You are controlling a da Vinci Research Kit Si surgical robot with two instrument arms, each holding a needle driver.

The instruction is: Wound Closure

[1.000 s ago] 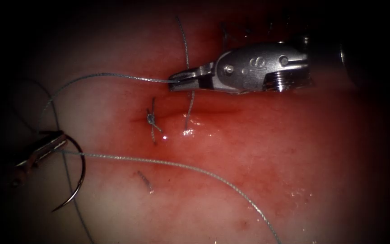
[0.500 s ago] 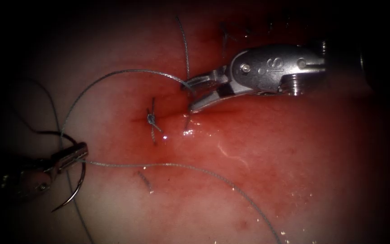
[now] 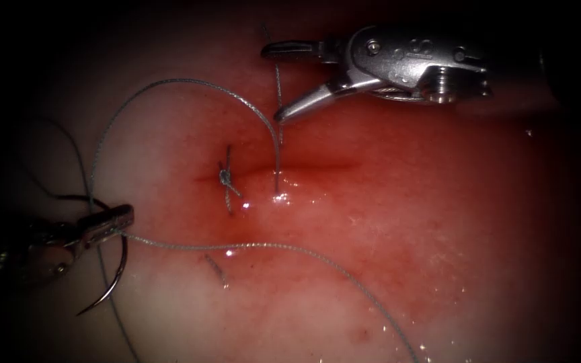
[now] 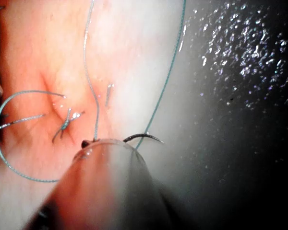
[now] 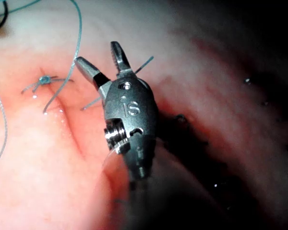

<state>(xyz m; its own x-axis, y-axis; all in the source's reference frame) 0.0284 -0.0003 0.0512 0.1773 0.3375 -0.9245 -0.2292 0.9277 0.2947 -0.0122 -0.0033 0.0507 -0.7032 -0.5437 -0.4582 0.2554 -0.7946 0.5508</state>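
- Seeing the right tool [image 3: 271, 82] at about 1 o'clock of the endoscope view, with its two jaws spread widely apart and gripping nothing.
- Noticing a short upright strand of the thread [image 3: 169, 82] passing in the gap between those open jaws, and not being able to tell whether it is touching either of them.
- Finding the left tool [image 3: 124, 216] at about 8 o'clock, with its jaws pressed together on the thread.
- Not gripping the needle, which lies under the left tool, as far as it is possible to judge.
- Lying fully outside the tissue [image 3: 189, 323], this needle, to the left of the cut [image 3: 304, 167], with the sharp tip pointing toward 7 o'clock over the pale surface.
- Following the thread from beside the left tool up in a wide arc toward 11 o'clock, then down into the tissue at the cut, near the centre.
- Tracing one more strand from the left tool across the tissue toward 5 o'clock.
- Sitting on the left end of the cut, a tied knot [image 3: 225, 177] with short ends sticking out toward 12 and 6 o'clock.
- Lying apart, at 7 o'clock from the knot, a small cut end of thread [image 3: 215, 267].
- Shining around the cut and toward 4 o'clock, the red fluid [image 3: 384, 228].
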